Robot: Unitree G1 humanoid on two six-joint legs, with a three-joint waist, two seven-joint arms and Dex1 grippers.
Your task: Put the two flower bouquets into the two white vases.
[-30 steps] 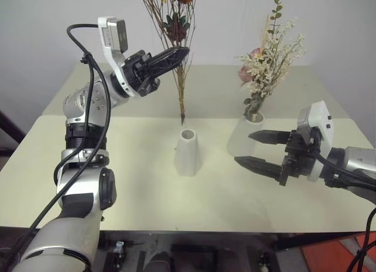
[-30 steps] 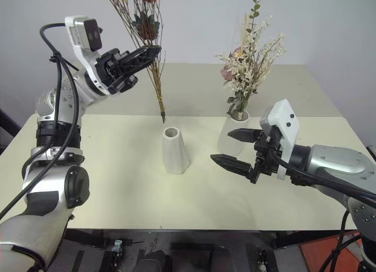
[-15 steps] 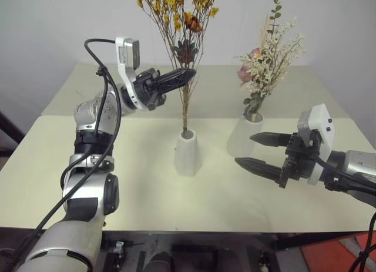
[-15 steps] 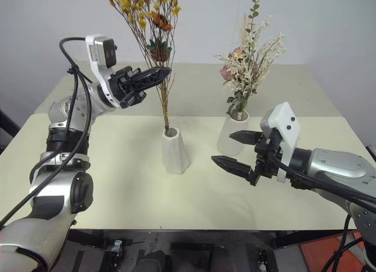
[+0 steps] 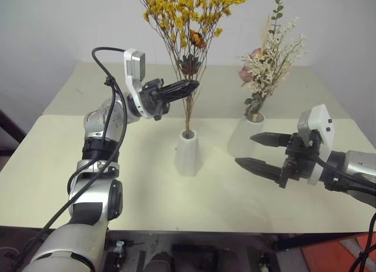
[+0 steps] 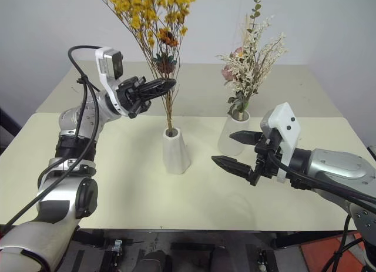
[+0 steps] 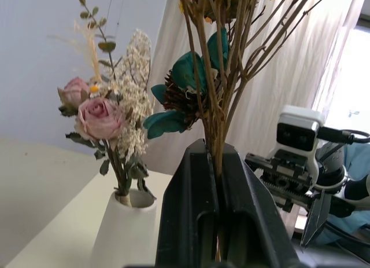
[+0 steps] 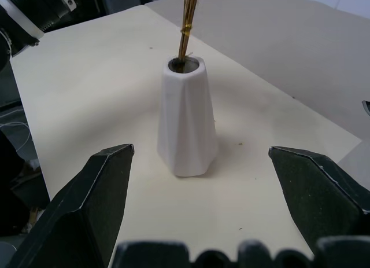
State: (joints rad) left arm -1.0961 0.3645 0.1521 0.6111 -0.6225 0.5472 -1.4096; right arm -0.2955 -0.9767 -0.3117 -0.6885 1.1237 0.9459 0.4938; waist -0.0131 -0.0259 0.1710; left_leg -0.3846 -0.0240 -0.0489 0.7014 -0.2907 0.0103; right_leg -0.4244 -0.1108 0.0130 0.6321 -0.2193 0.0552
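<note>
Right now the left gripper (image 5: 192,84) is pressed tight on the thin brown stems of the yellow bouquet (image 5: 187,10), pinching them partway up, w/ the yellow-orange blossoms fanning out well above its fingertips. Below the gripper the stems run straight down into the narrow neck of the short cone vase (image 5: 188,153); stem ends are inside the mouth, which the right wrist view also shows. Seen from the left wrist, the stems sit squeezed between the two black fingers (image 7: 188,204), and a dark dried bloom w/ teal leaves hangs just above the fingertips.

Right gripper (image 5: 254,149) is spread wide, holding nothing. It hovers above the table (image 5: 141,184), pointing toward the cone vase, which stands apart from it, ahead of the fingertips and lined up w/ the gap between them. The top fingertip is just beside the lower wall of the taller vase (image 5: 245,137), in front of it; can't tell if it touches.

Pink rose bouquet (image 5: 267,57) already stands in that taller vase, behind and above the right gripper, cream sprigs and green leaves rising upright. The two vases are near each other on the cream table, the cone one between the two grippers, directly under the left one.
</note>
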